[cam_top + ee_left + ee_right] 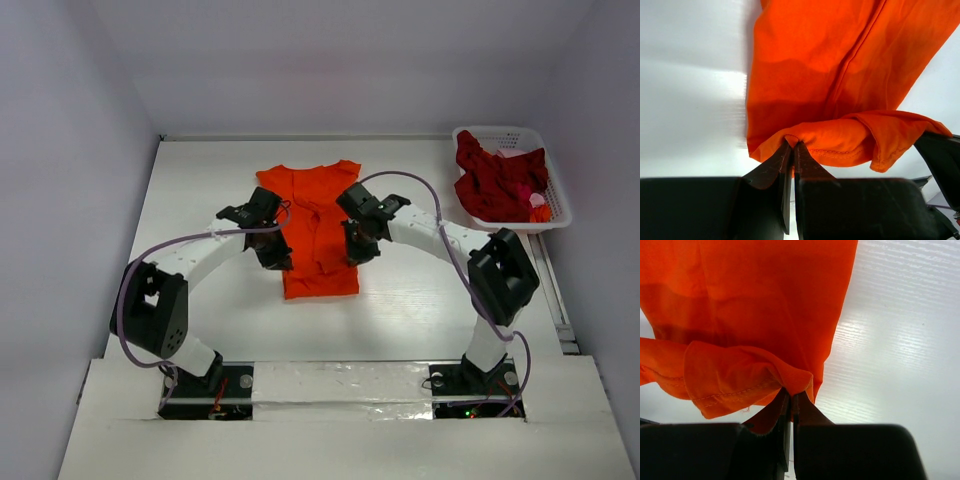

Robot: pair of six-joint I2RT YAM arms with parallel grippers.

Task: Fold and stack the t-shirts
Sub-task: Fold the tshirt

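**At Mid-Table, Both Grippers Pinch the Orange Shirt's Edges**

Near the middle of the white table [200, 190], the bright orange short-sleeved cloth t-shirt [315, 215] lies lengthwise, collar end toward the far wall, its sides folded in so that it forms a narrow band. On its left edge the left gripper [276, 258] is clenched on a bunched fold of the cloth. On the opposite edge the right gripper [358, 250] is clenched in the same way. Both wrist views show the dark jaws pressed together with a stitched hem gathered at their tips; the cloth swells over the tips and hides where they bite.

From above, both gripper bodies and forearms cover the shirt's side edges at mid-length, so the fold lines beneath them cannot be read. Purple cables [135, 265] loop from each arm, the right one arching over the table just beside the shirt's far right shoulder.

Well apart from the shirt, at the far right corner of the table, stands a white plastic lattice basket [505, 131]. Dark red cloth t-shirts [490, 180] are heaped in it, one fold rising at its far-left corner. A small orange-and-pink item [540, 207] sits at the near right of that heap; what it is cannot be told.
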